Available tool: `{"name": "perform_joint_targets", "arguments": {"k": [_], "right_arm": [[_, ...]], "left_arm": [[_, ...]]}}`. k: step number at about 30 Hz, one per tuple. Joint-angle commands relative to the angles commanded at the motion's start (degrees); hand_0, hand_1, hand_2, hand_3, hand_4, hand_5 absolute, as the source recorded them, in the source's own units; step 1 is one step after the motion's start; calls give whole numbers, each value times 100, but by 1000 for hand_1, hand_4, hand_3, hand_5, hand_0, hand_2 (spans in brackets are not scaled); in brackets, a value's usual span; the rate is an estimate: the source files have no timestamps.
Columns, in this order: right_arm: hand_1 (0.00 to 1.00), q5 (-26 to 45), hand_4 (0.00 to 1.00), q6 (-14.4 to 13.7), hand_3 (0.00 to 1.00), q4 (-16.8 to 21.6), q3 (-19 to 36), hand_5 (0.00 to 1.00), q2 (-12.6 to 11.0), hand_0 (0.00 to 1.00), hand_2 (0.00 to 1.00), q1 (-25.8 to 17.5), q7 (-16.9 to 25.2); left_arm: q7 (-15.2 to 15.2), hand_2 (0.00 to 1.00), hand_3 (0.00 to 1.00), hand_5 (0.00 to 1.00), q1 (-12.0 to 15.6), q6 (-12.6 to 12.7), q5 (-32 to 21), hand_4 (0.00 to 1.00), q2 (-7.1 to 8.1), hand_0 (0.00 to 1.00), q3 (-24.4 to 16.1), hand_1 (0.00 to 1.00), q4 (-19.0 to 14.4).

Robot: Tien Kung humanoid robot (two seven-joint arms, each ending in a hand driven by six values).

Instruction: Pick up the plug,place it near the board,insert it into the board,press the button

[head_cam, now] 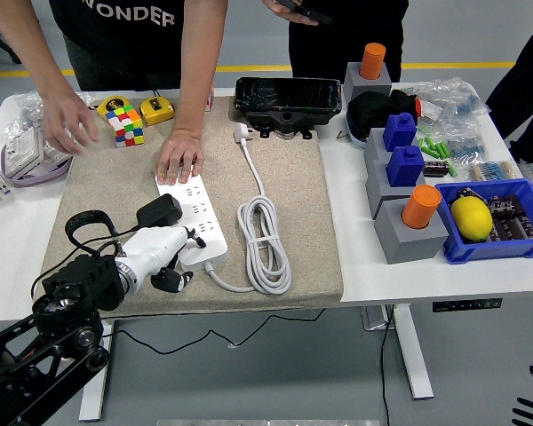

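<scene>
The left hand point(164, 253) sits at the near-left end of the power strip point(192, 215), its white palm shell beside the strip's near end and its dark fingertips point(171, 280) curled low against the mat point(293, 204). Whether those fingers pinch anything I cannot tell, since the palm covers them. The black plug point(160, 211) lies at about eleven o'clock from the hand, just beside it, resting on the strip's left edge and tilted, with its dark lead point(89, 219) looping off toward nine o'clock. It looks laid against the sockets rather than seated, though the view is too coarse to be sure. The strip's long axis runs from roughly eleven o'clock down to five o'clock, with its white cable point(265, 240) coiled at three o'clock of it. So the move ahead likely turns on a short reach up and slightly left from the hand, along the strip's length, to take the plug and square it over a socket. The left arm is plainly the nearer one. Only the right hand's fingertips point(531, 404) show at the lower right corner, well apart from everything on the table point(355, 266), and their state cannot be read. A person's hand point(179, 156) presses flat on the strip's far end at twelve o'clock, apparently steadying it, while their other hand point(65, 120) hovers over the far-left clutter.
</scene>
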Motion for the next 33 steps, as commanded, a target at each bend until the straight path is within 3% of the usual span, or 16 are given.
{"name": "perform_joint_targets", "arguments": {"k": [8,12,19,20,21,24,25,31,32,33], "right_arm": [[580,-4,998,-3,636,0,4,998,7,668,600,-3,-4],[580,-19,998,-5,636,0,17,998,6,668,600,-13,-15],[578,-6,998,-6,636,0,-7,998,14,669,601,-14,-10],[578,-8,998,-5,636,0,-6,998,15,669,600,-14,-12],[578,-10,998,-6,636,0,-6,998,14,669,600,-14,-13],[578,-18,998,-7,636,0,5,998,13,669,600,-9,-16],[578,-12,998,-6,636,0,1,998,12,669,600,-8,-16],[578,-5,998,-7,636,0,-1,998,8,669,600,-4,-16],[578,-15,998,-8,636,0,10,998,9,669,600,-5,-17],[578,-17,998,-8,636,0,13,998,9,669,600,-5,-16]], "left_arm": [[17,119,720,2,15,-3,65,638,-4,168,-45,26,-28],[1,119,720,2,9,74,200,638,11,168,-213,26,-248],[-144,120,701,2,51,476,459,630,8,182,-512,31,-785],[-186,189,672,2,56,578,468,555,10,211,-518,92,-846],[-242,189,672,2,64,678,443,555,13,211,-516,92,-906],[-363,189,672,2,80,894,350,555,10,211,-491,92,-940],[-414,615,668,74,85,955,295,674,8,474,-472,616,-940],[-438,615,668,74,92,956,243,674,14,474,-423,616,-940],[-430,420,741,62,92,932,251,593,18,301,-412,309,-940],[-422,420,741,62,93,907,259,593,17,301,-411,309,-940]]}}
